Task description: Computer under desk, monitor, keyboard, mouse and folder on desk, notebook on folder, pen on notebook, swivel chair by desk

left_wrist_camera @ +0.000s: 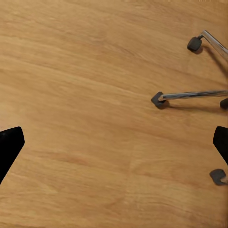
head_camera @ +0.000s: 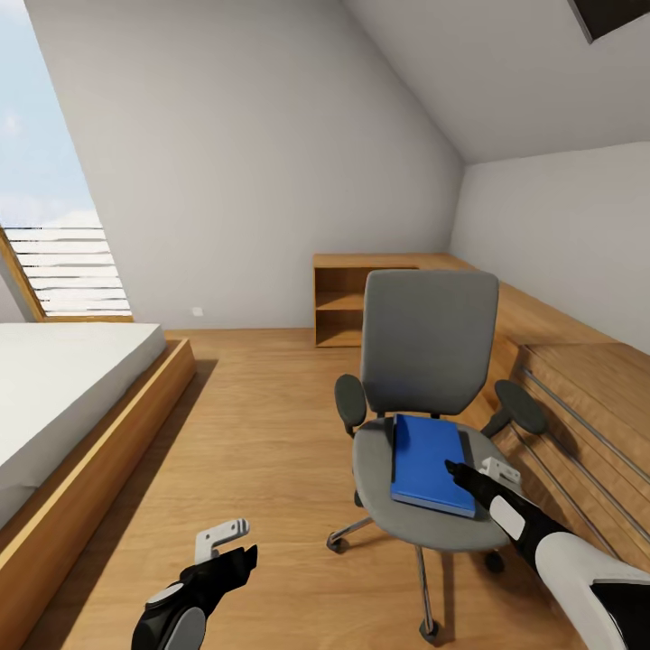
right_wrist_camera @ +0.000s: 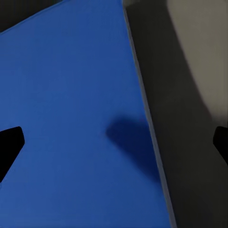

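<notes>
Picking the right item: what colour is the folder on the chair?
Bright blue folder, clearest in the head view.

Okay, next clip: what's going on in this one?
The robot faces the swivel chair in the attic bedroom. The blue folder lies flat on the seat. The right pincer hangs open over the folder's near right edge, not gripping it; the right wrist view looks down on the blue cover and the grey seat beside it. The left pincer is open, low over the wooden floor beside the chair's base.
</notes>
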